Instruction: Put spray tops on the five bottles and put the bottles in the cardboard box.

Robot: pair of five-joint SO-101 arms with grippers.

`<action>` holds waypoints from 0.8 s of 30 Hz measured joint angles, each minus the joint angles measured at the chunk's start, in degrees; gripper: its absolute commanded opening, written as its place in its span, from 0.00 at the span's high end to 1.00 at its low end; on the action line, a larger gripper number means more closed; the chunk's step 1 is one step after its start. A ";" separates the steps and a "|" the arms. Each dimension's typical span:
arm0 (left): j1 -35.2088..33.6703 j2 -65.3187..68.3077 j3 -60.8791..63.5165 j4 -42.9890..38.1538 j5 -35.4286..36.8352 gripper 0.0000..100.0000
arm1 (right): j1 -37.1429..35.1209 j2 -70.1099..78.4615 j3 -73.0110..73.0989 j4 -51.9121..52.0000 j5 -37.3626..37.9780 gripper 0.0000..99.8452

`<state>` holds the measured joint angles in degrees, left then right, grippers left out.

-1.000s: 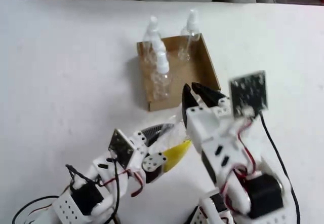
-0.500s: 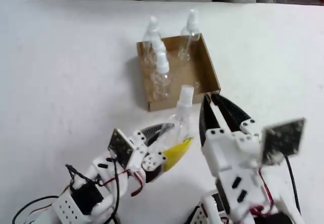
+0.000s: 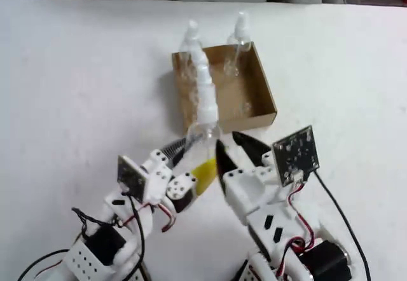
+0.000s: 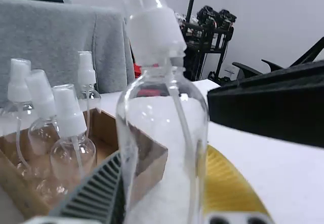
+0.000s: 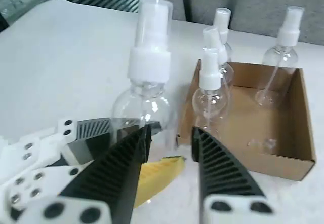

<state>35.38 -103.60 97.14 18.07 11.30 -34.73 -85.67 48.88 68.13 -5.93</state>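
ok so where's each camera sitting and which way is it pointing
High view: fixed above the table, looking down on the cardboard box; both arms show.
Left wrist view: on the left arm, looking along the left gripper at the bottle it clamps, box behind.
Right wrist view: on the right arm, looking past the open right gripper toward the box.
Shared: both wrist views show the clamped bottle and four other bottles at the box.

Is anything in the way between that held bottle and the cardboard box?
Nothing visible. The held bottle is just short of the cardboard box's near wall. Four bottles stand in the box's left and far parts; its near right floor looks bare.
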 measured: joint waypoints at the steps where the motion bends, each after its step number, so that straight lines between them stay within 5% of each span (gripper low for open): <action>1: -0.35 0.00 0.00 -0.35 0.00 0.98 | -1.41 0.09 0.00 0.00 -0.88 0.79; 8: -0.88 0.00 0.00 -0.53 0.00 0.98 | -5.98 0.00 1.58 -4.04 -4.92 0.67; 24: -4.04 0.00 0.00 -0.53 0.00 0.98 | -6.33 0.09 6.51 -13.10 -5.10 0.67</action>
<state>31.34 -103.60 97.14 17.54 11.30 -41.05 -85.58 55.38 55.03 -11.03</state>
